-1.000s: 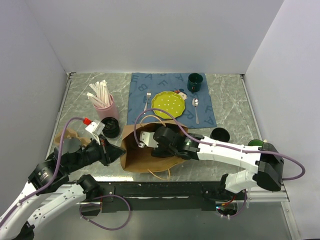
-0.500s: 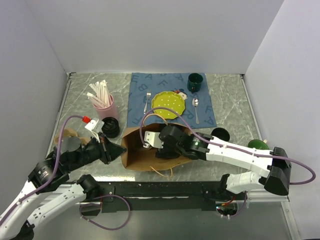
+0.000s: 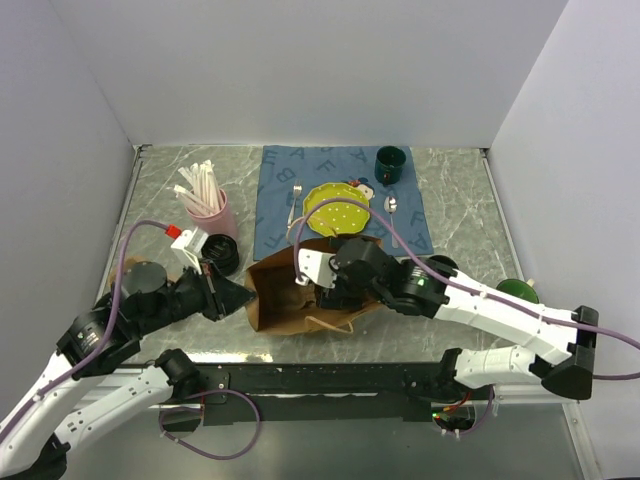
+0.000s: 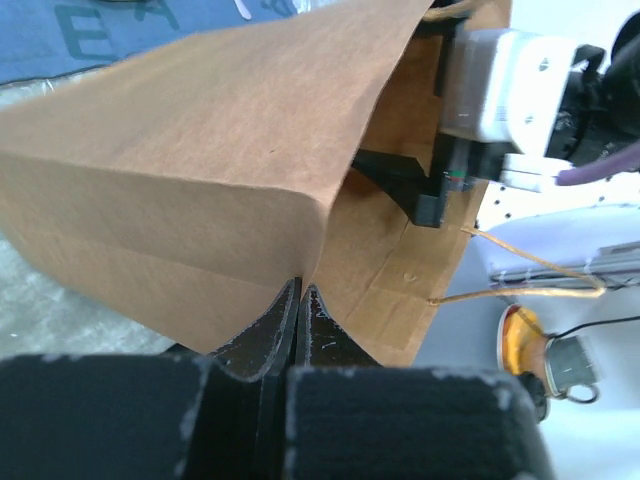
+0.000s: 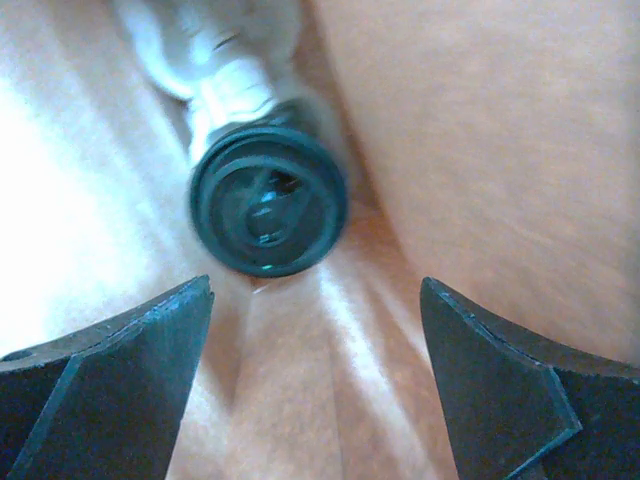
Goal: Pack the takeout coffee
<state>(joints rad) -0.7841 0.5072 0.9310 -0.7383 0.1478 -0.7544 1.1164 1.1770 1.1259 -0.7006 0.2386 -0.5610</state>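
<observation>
Takeout coffee: the takeout coffee (image 5: 262, 185) lay on its side on the floor of the paper bag (image 3: 285, 300), well inside it and free of both grippers.
Right gripper: the right gripper (image 5: 315, 285) was inside the bag with its jaws spread wide and nothing between them; the cup sat just beyond the tips.
Left gripper: the left gripper (image 4: 300, 300) was pinched closed on the bag's paper edge, propping the bag open.
Risk, cup: lying flat, the cup could roll along the bag floor, or seep if its top was not tight. A nudge from either jaw would start it.
Risk, bag: if the arm caught the paper wall, the bag could be dragged or torn from the pinch.
Heading: the dark round end faced the right gripper.
Long axis: roughly level, running from that end deeper into the bag.
</observation>
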